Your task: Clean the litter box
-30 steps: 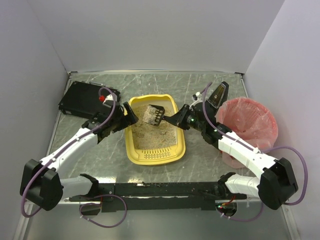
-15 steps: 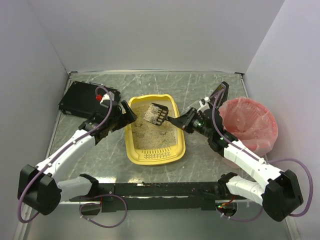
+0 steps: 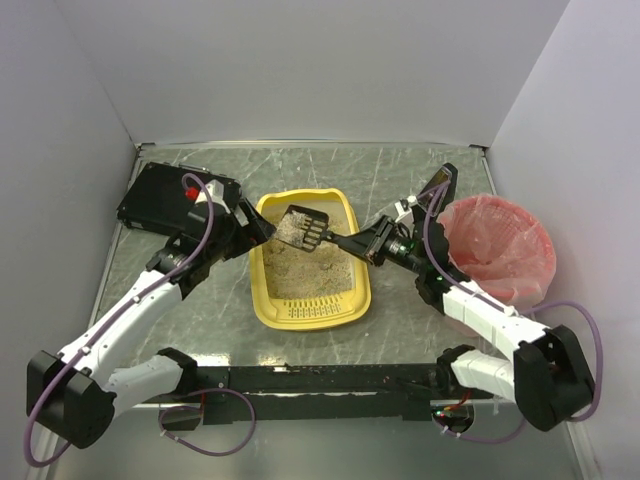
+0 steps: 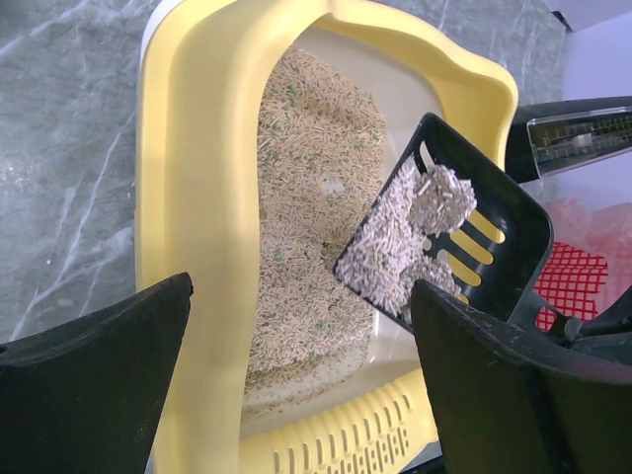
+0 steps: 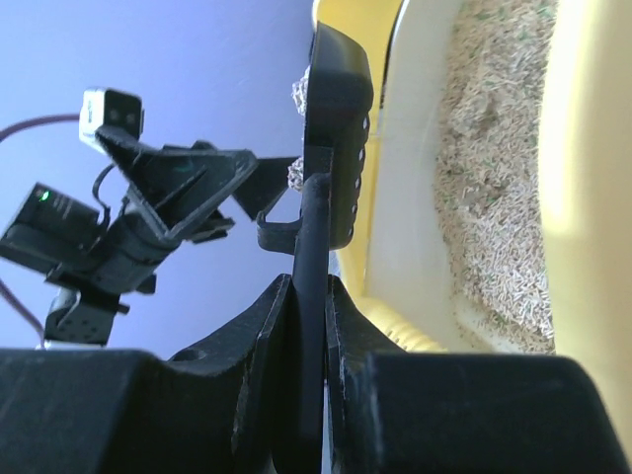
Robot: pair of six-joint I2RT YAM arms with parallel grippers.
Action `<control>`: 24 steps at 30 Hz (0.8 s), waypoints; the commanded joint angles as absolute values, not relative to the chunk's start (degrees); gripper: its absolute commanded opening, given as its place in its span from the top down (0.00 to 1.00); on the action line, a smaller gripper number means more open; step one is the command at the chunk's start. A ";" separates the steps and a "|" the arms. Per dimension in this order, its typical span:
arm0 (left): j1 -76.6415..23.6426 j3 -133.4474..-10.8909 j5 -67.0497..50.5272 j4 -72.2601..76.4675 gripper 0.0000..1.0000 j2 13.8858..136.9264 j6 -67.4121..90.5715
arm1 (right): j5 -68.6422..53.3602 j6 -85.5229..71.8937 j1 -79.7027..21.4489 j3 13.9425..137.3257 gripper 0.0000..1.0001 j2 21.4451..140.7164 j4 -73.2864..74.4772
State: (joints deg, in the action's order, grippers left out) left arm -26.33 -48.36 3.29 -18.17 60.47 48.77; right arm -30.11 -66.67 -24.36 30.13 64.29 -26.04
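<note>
The yellow litter box [image 3: 262, 300] with beige litter lies mid-table, its slotted rim at the near end. My right gripper [image 3: 368, 243] is shut on the handle of a black slotted scoop [image 3: 305, 230]. The scoop hangs over the box's far half and carries a pale clump of litter [image 4: 405, 237]. The right wrist view shows the handle [image 5: 311, 296] pinched between both fingers, with the box [image 5: 583, 197] on the right. My left gripper [image 3: 252, 232] is open at the box's left rim. Its jaws stand wide apart either side of the yellow wall [image 4: 188, 197], clear of it.
A pink-red bag-lined round bin [image 3: 500, 250] stands right of the right arm. A flat black box [image 3: 160, 195] lies at the far left, behind the left arm. White walls close in the table on three sides.
The right wrist has swung, turning the loaded scoop while it stays over the box's far half. The left gripper has risen a little at the left rim.
</note>
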 commanded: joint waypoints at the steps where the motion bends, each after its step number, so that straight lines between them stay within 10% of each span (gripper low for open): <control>1: -26.10 -47.99 2.20 -15.56 0.03 58.54 48.69 | -28.67 -64.17 -23.73 30.06 1.00 56.71 -26.39; 24: -25.84 -47.11 2.73 -16.17 0.03 57.48 49.31 | -25.94 -65.66 -22.24 26.89 1.00 50.11 -25.42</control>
State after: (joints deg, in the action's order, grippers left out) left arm -26.06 -47.37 2.87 -17.80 58.94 48.86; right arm -26.20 -65.82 -23.11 27.03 54.48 -23.55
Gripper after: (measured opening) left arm 0.970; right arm 0.225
